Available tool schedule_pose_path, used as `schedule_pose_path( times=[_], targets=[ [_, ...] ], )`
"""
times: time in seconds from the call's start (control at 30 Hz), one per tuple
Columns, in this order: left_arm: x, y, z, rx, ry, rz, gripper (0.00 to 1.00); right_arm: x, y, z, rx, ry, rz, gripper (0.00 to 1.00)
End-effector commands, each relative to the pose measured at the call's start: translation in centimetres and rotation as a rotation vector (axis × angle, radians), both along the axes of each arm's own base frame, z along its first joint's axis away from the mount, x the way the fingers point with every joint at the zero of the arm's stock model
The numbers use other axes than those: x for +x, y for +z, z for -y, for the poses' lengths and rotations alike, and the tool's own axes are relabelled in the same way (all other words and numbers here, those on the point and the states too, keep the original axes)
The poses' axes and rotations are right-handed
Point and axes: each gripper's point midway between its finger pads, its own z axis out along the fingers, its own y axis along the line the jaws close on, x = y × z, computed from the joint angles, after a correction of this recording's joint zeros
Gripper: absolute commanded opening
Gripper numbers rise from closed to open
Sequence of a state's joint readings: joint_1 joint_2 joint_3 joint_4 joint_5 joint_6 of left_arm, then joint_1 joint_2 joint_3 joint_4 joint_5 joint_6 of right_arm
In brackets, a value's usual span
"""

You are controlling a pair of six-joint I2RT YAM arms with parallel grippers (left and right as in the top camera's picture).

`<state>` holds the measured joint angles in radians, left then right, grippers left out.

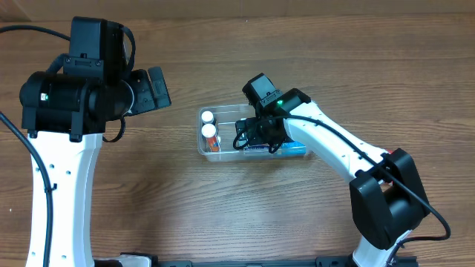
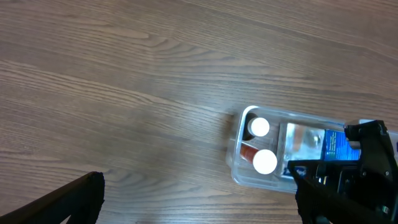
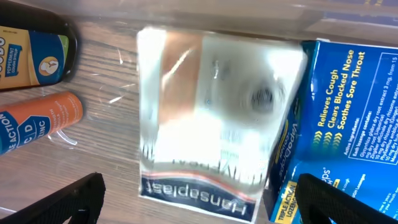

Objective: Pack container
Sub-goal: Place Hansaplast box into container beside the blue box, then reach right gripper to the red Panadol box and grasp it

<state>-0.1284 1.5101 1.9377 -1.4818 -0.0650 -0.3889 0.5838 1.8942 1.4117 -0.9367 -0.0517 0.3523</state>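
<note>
Wood-grain table [image 1: 223, 208] fills view; even light, soft glare.

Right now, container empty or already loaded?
Loaded, partly. The container holds two white-capped bottles at one end, a Hansaplast box and a blue lozenge box. How much room is left, cannot tell.

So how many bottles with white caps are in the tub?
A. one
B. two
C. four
B: two white-capped bottles stand side by side at one end of the tub, away from the blue box.
</note>
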Motion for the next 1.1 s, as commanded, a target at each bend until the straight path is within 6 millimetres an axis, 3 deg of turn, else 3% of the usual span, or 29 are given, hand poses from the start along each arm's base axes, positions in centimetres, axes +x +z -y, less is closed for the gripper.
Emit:
schedule_pose_path(
  times=[0.0, 0.07, 0.1, 0.23, 0.33, 0.43, 0.53, 0.6, 0.7, 0.8, 0.93, 1.07],
  targets=[
    [0.2, 0.0, -0.4, 0.022, -0.006, 0.001, 1.00, 0.2, 0.8, 0.1, -0.002, -0.012, 0.010, 1.00],
    [0.2, 0.0, -0.4, 0.022, -0.005, 0.001, 1.00, 0.8, 2.4, 0.7, -0.027, -0.024, 0.046, 1.00],
    [0.2, 0.0, -0.4, 0.022, -0.005, 0.001, 1.00, 1.6, 4.2, 1.4, -0.048, -0.053, 0.092, 1.00],
    [0.1, 0.0, -0.4, 0.022, -0.005, -0.001, 1.00, 4.9, 13.5, 6.2, -0.032, -0.262, 0.290, 1.00],
    [0.1, 0.0, -0.4, 0.022, -0.006, -0.002, 1.00, 6.0, 18.9, 13.6, 0.033, -0.519, 0.389, 1.00],
    [0.1, 0.0, -0.4, 0.023, -0.005, -0.002, 1.00, 4.3, 20.3, 20.2, 0.048, -0.657, 0.355, 1.00],
    [0.2, 0.0, -0.5, 0.028, -0.002, 0.000, 1.00, 1.1, 20.0, 25.4, 0.043, -0.732, 0.268, 1.00],
    [0.3, 0.1, -0.5, 0.028, -0.002, 0.005, 1.00, -1.3, 19.5, 27.7, 0.054, -0.776, 0.213, 1.00],
    [0.3, 0.1, -0.5, 0.027, -0.002, 0.007, 1.00, -4.9, 18.1, 29.8, 0.045, -0.861, 0.165, 1.00],
    [0.2, 0.1, -0.5, 0.027, -0.002, 0.004, 1.00, -7.8, 15.7, 30.5, 0.038, -0.922, 0.142, 1.00],
    [0.3, 0.1, -0.5, 0.027, -0.002, 0.005, 1.00, -9.5, 10.5, 31.6, 0.006, -0.972, 0.097, 1.00],
    [0.3, 0.1, -0.5, 0.027, -0.002, 0.009, 1.00, -8.9, 5.3, 33.1, -0.062, -0.875, 0.036, 1.00]
  ],
)
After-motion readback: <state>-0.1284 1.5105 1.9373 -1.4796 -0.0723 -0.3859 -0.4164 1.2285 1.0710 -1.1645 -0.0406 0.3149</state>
